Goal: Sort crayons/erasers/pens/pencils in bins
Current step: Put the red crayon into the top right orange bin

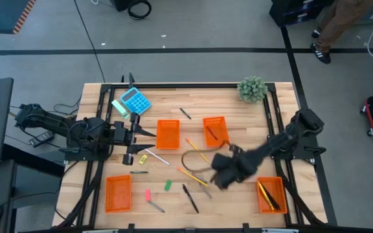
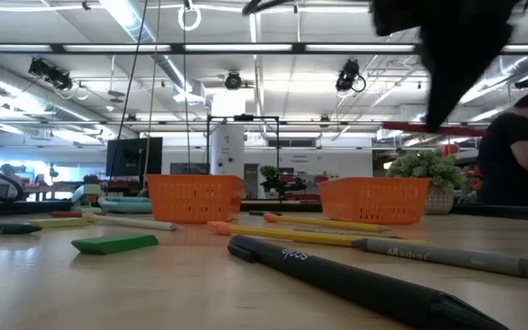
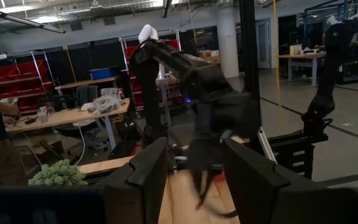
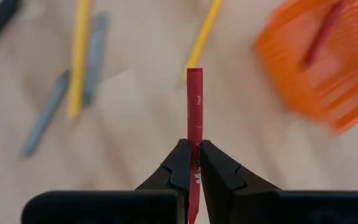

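Red crayon [image 4: 194,109] pinched in the right gripper [image 4: 192,163] above the worktop [image 4: 135,124]; left gripper [image 3: 194,180] spread, empty.

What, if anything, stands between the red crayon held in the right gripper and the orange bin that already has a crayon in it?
Nothing visible does. The right gripper is shut on the red crayon, lifted above the table. The orange bin holding another reddish crayon lies close by, with only bare wood and one yellow pencil lying flat between.

A grey floor [image 1: 193,32] crossed by dark lines surrounds the worktop [image 1: 173,103]; ceiling strip lights [image 2: 136,23] glow overhead.
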Motion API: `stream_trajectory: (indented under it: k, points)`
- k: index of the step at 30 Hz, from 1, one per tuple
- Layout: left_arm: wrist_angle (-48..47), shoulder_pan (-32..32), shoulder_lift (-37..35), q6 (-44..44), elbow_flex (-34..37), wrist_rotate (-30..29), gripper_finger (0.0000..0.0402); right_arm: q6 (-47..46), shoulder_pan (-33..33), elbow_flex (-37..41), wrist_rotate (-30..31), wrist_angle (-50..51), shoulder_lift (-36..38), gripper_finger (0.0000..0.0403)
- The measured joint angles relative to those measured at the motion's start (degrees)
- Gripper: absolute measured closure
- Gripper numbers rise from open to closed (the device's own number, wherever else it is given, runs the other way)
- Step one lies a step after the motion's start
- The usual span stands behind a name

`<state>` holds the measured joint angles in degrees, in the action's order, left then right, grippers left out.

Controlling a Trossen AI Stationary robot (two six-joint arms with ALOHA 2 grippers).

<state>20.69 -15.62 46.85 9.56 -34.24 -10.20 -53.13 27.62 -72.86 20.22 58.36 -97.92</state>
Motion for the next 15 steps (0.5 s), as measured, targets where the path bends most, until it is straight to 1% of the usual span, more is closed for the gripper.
stream_trajectory:
  k: [6, 9, 12, 15]
  points:
    - [0.0, 0.0, 0.0, 0.0, 0.0, 0.0, 0.0239, 12.1, -13.7, 0.0, 0.8, -0.1, 1.1, 0.0372]
    - [0.0, 0.0, 0.0, 0.0, 0.0, 0.0, 0.0239, 16.6, -20.2, 0.0, 0.5, -0.5, 1.1, 0.0372]
    - [0.0, 0.0, 0.0, 0.0, 0.0, 0.0, 0.0239, 20.5, -25.6, 0.0, 0.1, -0.9, 1.1, 0.0372]
    - [0.0, 0.0, 0.0, 0.1, 0.0, 0.0, 0.0239, 22.9, -29.9, 0.0, -2.0, -1.2, 1.1, 0.0372]
